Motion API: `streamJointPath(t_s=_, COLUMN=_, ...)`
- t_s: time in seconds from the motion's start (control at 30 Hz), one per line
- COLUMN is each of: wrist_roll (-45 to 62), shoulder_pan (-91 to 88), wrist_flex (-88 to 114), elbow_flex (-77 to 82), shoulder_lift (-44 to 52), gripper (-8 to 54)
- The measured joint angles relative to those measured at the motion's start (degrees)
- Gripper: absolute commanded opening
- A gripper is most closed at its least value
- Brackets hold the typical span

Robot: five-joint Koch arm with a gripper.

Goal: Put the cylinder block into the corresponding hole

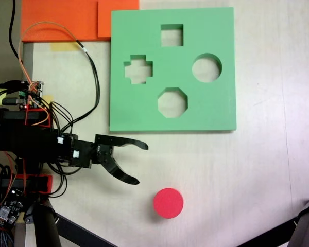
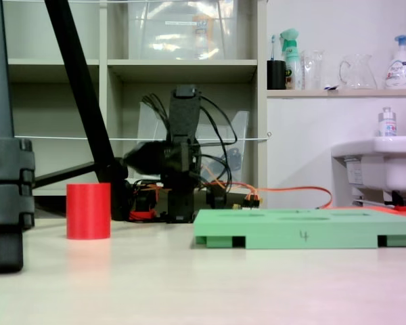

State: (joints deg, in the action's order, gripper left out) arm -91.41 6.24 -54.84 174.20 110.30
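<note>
Gripper [image 1: 143,163] partly open, nothing in it. In the top-down fixed view the jaws spread like a V pointing right: upper tip ends level w/ the board's lower edge region, lower tip curves down-right toward the block. Arm body comes in from the left edge, low over the surface [image 1: 237,175].

Cylinder block [image 1: 168,203] sits upright on the surface, flat round top up, below-right of the gripper. Near the lower jaw tip but clearly apart, no contact. In the low side fixed view the block [image 2: 88,210] stands left of the arm [image 2: 181,162], next to a black tripod leg [image 2: 7,176].

Green board [image 1: 172,69] lies flat, up and right of the gripper, well apart from the block. Four cutouts: square top-centre, cross at left, octagon at bottom-centre, round one at right. Corresponding hole [image 1: 206,67] = the round one, open, surface visible through it. Side view shows the board [image 2: 304,235] flat on the surface w/ "4" written on its front edge; holes not readable from that angle.

Orange foam sheets [image 1: 67,20] at top-left, touching the board's left-top corner area. Loose cables [image 1: 87,67] loop btwn arm base and board. Side-view gripper is blurred, state not readable there.
</note>
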Motion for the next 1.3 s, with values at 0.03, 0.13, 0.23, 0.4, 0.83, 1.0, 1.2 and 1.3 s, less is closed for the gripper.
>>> streamJointPath(t_s=0.03, wrist_roll=0.0, shoulder_pan=0.26, wrist_flex=-5.89, elbow_flex=0.0, shoulder_lift=-7.65, gripper=51.0)
streamJointPath(t_s=0.13, wrist_roll=0.0, shoulder_pan=0.7, wrist_flex=-30.94, elbow_flex=-2.81, shoulder_lift=-33.31, gripper=52.1)
streamJointPath(t_s=0.23, wrist_roll=0.0, shoulder_pan=1.49, wrist_flex=-41.04, elbow_flex=-5.45, shoulder_lift=-45.18, gripper=52.1)
streamJointPath(t_s=0.4, wrist_roll=0.0, shoulder_pan=3.34, wrist_flex=-41.13, elbow_flex=-4.31, shoulder_lift=-48.96, gripper=52.2)
streamJointPath(t_s=0.83, wrist_roll=0.0, shoulder_pan=14.68, wrist_flex=-41.13, elbow_flex=-15.29, shoulder_lift=-53.88, gripper=51.9)
streamJointPath(t_s=1.0, wrist_roll=0.0, shoulder_pan=15.56, wrist_flex=-41.13, elbow_flex=-21.88, shoulder_lift=-57.92, gripper=51.9)
streamJointPath(t_s=1.2, wrist_roll=-0.09, shoulder_pan=16.26, wrist_flex=-40.78, elbow_flex=-28.48, shoulder_lift=-60.12, gripper=50.5)
streamJointPath(t_s=1.3, wrist_roll=0.0, shoulder_pan=16.52, wrist_flex=-38.58, elbow_flex=-32.52, shoulder_lift=-61.7, gripper=50.3)
